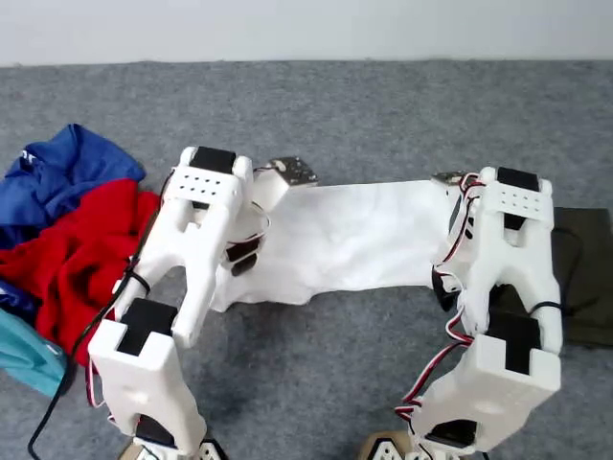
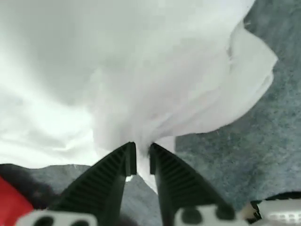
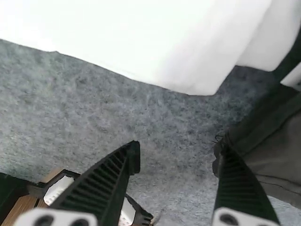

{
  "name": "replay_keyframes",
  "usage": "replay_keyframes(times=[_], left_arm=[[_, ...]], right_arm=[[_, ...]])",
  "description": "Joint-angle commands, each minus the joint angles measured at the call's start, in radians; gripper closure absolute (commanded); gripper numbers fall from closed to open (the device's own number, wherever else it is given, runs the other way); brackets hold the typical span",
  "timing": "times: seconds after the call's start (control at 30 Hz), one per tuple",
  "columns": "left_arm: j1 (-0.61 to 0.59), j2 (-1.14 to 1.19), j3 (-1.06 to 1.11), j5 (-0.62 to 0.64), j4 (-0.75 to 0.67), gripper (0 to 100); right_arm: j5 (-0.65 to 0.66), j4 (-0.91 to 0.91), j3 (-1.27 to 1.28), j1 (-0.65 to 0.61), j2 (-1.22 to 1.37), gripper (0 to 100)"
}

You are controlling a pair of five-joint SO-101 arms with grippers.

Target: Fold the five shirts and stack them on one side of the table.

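**White shirt held at one end, loose at the other**

The white shirt lies spread on the grey bench between the two arms, with its long axis running from one arm to the other. The left gripper is closed on a bunched fold at the shirt's left end. The right gripper has its jaws wide apart with nothing between them. It sits over bare bench just off the shirt's right-hand edge, on the side nearer the arm bases. That end lies just ahead of the right gripper, and the right arm is clearly the nearer one. I judge the coming move turns on the right arm reaching forward to that edge.

A dark shirt lies flat just beyond the white shirt's right end, partly under the right arm. Beyond the left end are a red shirt, a blue shirt and a teal shirt, heaped together.

The high view gives the shirt's full lie, but the arms cover the jaws. The left wrist view shows the pinch itself. The right wrist view shows the open gap, with the dark shirt close beside one jaw.
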Motion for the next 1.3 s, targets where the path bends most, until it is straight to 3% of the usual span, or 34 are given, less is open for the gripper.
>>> replay_keyframes(times=[0.0,0.43,0.53,0.67,0.93,1.27], left_arm=[[-0.002,-0.006,-0.065,-0.014,0.0,92],[-0.006,0.081,-0.142,-0.014,-0.023,92],[0.0,0.121,-0.136,-0.012,0.077,92],[0.008,0.044,-0.042,-0.002,0.074,92],[0.155,-0.187,0.185,-0.006,0.068,92],[0.11,-0.196,0.435,-0.008,-0.106,92]], right_arm=[[0.011,-0.005,0.029,-0.028,-0.051,73.2],[-0.054,-0.07,0.143,-0.214,-0.054,73.2],[-0.052,-0.068,0.143,-0.196,-0.054,73.2],[-0.046,-0.068,0.143,-0.15,-0.056,73.2],[-0.049,-0.065,0.144,-0.147,-0.056,73.2],[-0.049,-0.059,0.144,-0.147,-0.056,73.2]])
